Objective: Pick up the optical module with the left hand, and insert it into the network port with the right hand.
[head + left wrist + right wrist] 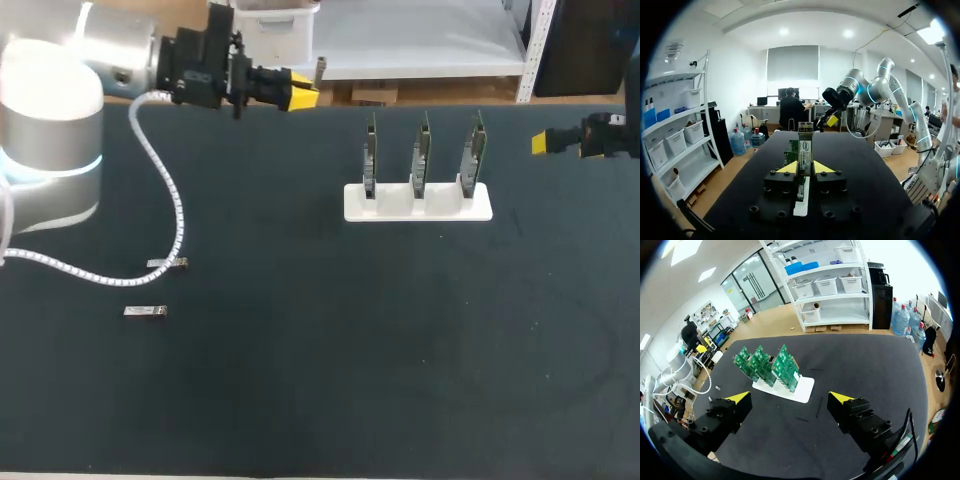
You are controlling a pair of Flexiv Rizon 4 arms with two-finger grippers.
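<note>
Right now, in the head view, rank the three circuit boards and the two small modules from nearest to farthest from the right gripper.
1. Right board, at the stand's end toward the right gripper.
2. Middle board, centre of the stand.
3. Left board, the stand's far end.
4. Back module, far left.
5. Front module, also far left, somewhat farther.

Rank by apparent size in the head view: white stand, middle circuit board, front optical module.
1. White stand, largest.
2. Middle circuit board, seen nearly edge-on, so it looks slimmer than it may be.
3. Front optical module, clearly smallest.
</note>
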